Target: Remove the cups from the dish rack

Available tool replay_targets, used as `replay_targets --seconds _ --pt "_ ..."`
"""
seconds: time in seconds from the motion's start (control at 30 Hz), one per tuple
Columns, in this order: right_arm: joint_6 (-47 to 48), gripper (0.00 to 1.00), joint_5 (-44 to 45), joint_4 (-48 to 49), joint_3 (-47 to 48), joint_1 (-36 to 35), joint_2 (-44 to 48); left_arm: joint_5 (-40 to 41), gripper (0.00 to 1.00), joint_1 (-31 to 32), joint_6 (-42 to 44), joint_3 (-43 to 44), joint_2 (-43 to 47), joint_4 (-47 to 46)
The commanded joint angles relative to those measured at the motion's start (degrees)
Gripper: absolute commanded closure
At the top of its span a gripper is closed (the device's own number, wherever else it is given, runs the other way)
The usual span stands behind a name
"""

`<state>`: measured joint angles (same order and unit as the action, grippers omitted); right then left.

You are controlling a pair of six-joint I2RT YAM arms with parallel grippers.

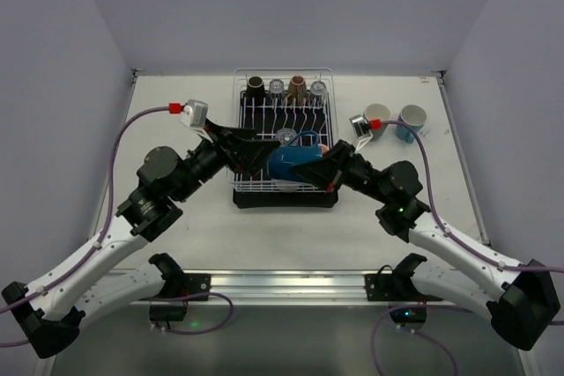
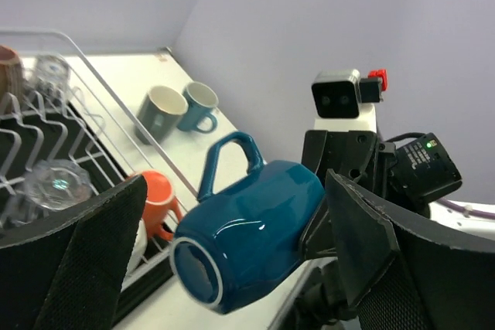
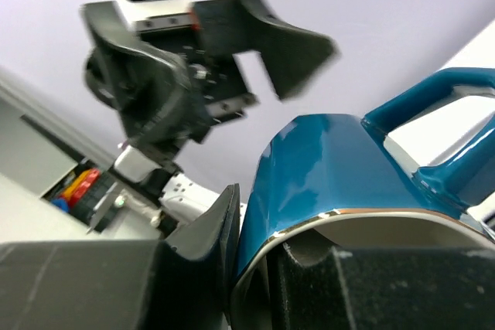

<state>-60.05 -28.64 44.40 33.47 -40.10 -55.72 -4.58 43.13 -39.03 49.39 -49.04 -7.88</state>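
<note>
Seemingly mid-handover: pinching blue mug (image 1: 295, 165) by the rim with right gripper (image 3: 255, 260) (one finger inside), aloft over near end of dish rack (image 1: 242, 129), left gripper (image 2: 232, 214) splayed wide around it, seemingly clear. Next, probably: swing right, lower beside two mugs (image 1: 376, 121) on worktop (image 1: 370, 85).

blue mug (image 3: 332, 168) cut by frame edge, left fingers (image 3: 298, 52) blurred, front of dish rack (image 1: 264, 112) under arms (image 1: 176, 173)

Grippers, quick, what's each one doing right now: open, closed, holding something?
Left gripper: open, with the blue mug between its spread fingers.
Right gripper: closed on the blue mug's rim, holding it.
</note>
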Motion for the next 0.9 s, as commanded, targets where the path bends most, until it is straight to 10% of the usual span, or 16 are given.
replay_targets --seconds 0.0,0.4,0.87 --pt "7.04 1.0 5.52 -9.01 3.78 0.19 6.41 6.76 0.0 -0.16 9.04 4.93 4.56 6.44" --pt "36.66 1.0 31.36 -76.18 28.04 8.0 9.41 15.39 0.0 -0.16 23.29 -0.58 8.69 29.24" --pt "44.14 1.0 38.33 -78.69 31.56 22.16 -17.03 14.69 0.0 -0.33 26.46 -7.29 11.95 26.51"
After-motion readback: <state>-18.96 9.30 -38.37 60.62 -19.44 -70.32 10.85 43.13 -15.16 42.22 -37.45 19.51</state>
